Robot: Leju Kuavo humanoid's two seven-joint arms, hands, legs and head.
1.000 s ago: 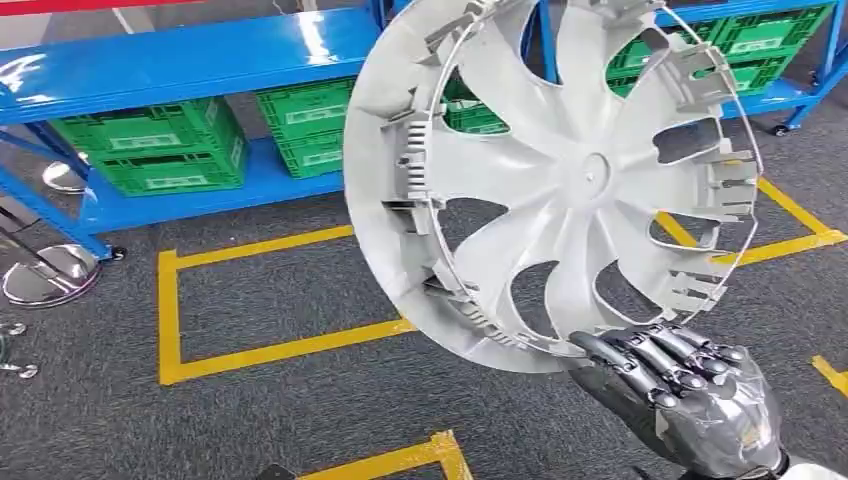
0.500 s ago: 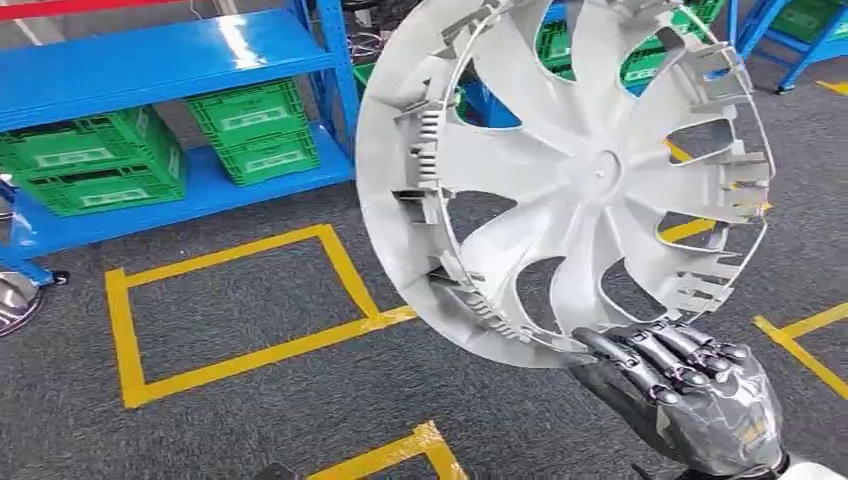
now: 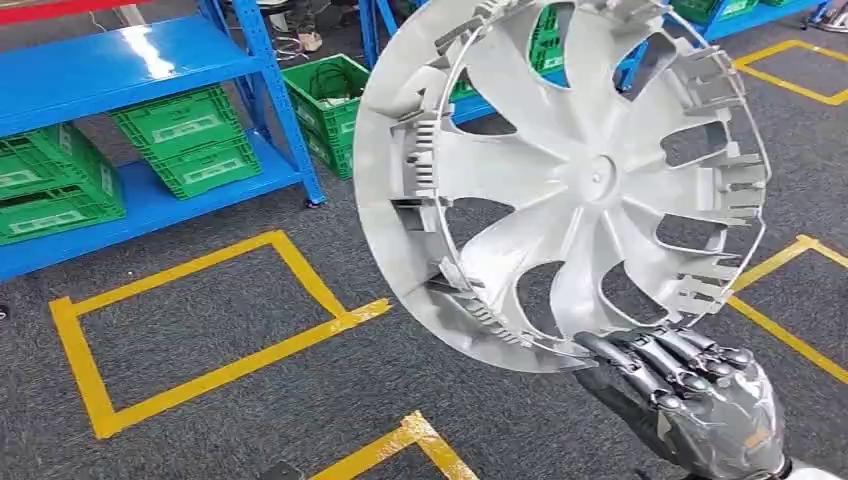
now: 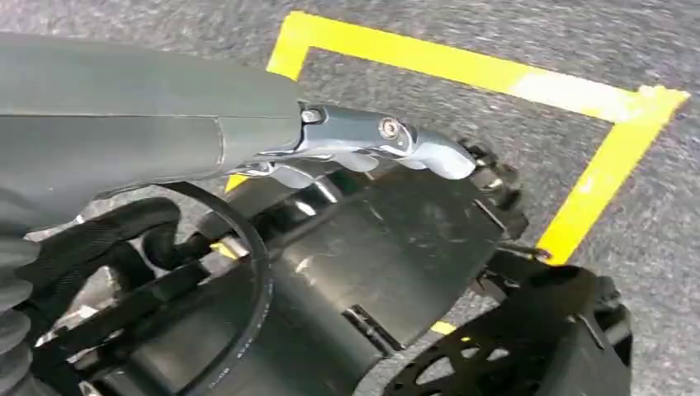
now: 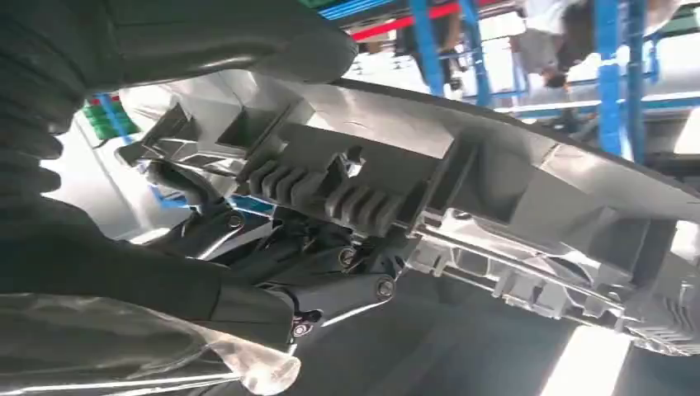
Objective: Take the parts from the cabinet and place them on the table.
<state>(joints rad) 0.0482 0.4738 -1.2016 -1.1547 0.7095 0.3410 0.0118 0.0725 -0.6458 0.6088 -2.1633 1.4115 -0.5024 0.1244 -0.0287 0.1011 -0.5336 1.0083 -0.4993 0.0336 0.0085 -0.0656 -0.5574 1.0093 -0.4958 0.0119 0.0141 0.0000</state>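
A large silver-grey wheel cover (image 3: 590,180) with curved spokes and rim clips stands almost upright in front of me, its inner side facing me. My right hand (image 3: 690,400) grips its lower rim from below, fingers curled over the edge. In the right wrist view the ribbed rim of the wheel cover (image 5: 495,198) lies across the dark fingers (image 5: 330,280). My left hand (image 4: 248,140) hangs over the grey carpet with its fingers stretched out, holding nothing.
Blue shelving (image 3: 110,70) with green crates (image 3: 185,140) stands at the back left, and another green crate (image 3: 330,100) sits on the floor to the right of it. Yellow tape lines (image 3: 200,370) mark boxes on the grey carpet.
The whole picture has slid left, so the camera has turned right past the shelves. The wheel cover stays in my right hand at the same place in view.
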